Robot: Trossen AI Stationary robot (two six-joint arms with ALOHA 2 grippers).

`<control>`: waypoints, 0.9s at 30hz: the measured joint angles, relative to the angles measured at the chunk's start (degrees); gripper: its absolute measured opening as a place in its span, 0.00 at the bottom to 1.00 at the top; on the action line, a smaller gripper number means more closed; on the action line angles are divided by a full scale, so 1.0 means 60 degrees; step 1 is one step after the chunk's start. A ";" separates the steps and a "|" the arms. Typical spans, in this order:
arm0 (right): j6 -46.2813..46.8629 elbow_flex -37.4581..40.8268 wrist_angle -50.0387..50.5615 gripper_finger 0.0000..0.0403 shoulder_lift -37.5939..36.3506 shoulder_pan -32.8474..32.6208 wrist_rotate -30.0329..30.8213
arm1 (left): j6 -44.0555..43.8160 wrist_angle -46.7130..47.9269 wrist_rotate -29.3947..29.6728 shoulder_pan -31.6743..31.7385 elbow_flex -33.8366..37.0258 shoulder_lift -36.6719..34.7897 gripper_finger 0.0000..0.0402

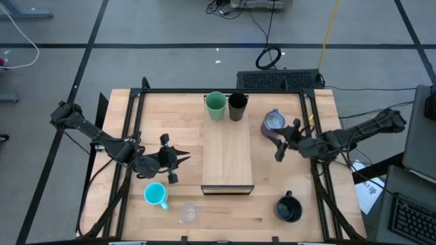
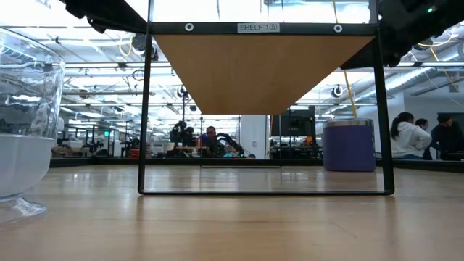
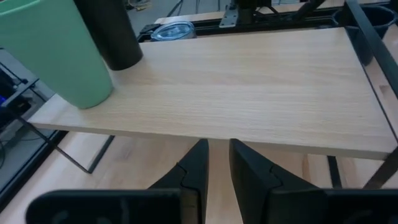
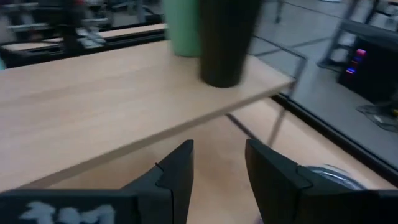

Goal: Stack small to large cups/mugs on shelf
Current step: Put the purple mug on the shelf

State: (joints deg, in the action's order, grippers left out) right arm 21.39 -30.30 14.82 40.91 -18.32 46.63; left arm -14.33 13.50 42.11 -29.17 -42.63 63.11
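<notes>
The shelf (image 1: 228,160) runs down the middle of the table (image 1: 170,116), and two cups stand side by side at its far end: the green cup (image 1: 216,105) and, just beside it, the slim black tumbler (image 1: 237,106). The left tool (image 1: 178,160) hovers off the shelf's left side, near its front half, aimed across at the board; in the left wrist view its fingers (image 3: 196,168) stand a narrow gap apart with nothing between them, and the green cup and tumbler show at the board's far corner, well apart from the tool. The cyan handled mug (image 1: 156,195) sits on the table close in front of this tool, with the small clear glass (image 1: 188,214) just beyond it toward the front edge. The right tool (image 1: 281,141) hovers off the shelf's right side, its fingers (image 4: 177,168) parted and empty. The lavender-grey mug (image 1: 274,122) stands on the table just beside this tool, on its far side; whether they touch cannot be told. The wide black mug (image 1: 289,208) rests near the table's front right corner, well apart from both tools.
</notes>
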 joint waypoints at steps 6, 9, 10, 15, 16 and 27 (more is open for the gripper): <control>-0.0063 0.0000 0.0626 0.34 -0.0099 0.1414 -0.0047 | 0.0037 0.0062 -0.0001 0.0328 0.0001 0.0000 0.16; -0.0122 0.0000 0.0649 0.34 -0.0080 0.2229 -0.0612 | 0.0047 0.0245 -0.0004 0.0498 0.0004 0.0000 0.16; -0.0159 0.0000 0.0632 0.33 -0.0057 0.2556 -0.0920 | 0.0047 0.0290 -0.0004 0.0557 0.0004 0.0000 0.16; -0.0177 0.0000 0.0523 0.29 0.0037 0.4304 -0.2534 | 0.0188 0.0299 -0.0007 0.0817 0.0004 0.0000 0.16; -0.0177 0.0000 0.0523 0.29 0.0063 0.4660 -0.2845 | 0.0188 0.0298 -0.0008 0.0860 0.0004 0.0000 0.16; 0.0432 -0.0971 0.0981 0.28 0.1482 0.6777 -0.5318 | 0.0193 0.0457 -0.0186 0.1076 0.0007 0.0000 0.16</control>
State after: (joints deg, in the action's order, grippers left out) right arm 23.99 -36.13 20.70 49.80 22.35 14.72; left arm -13.17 16.24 40.99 -22.72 -42.59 63.11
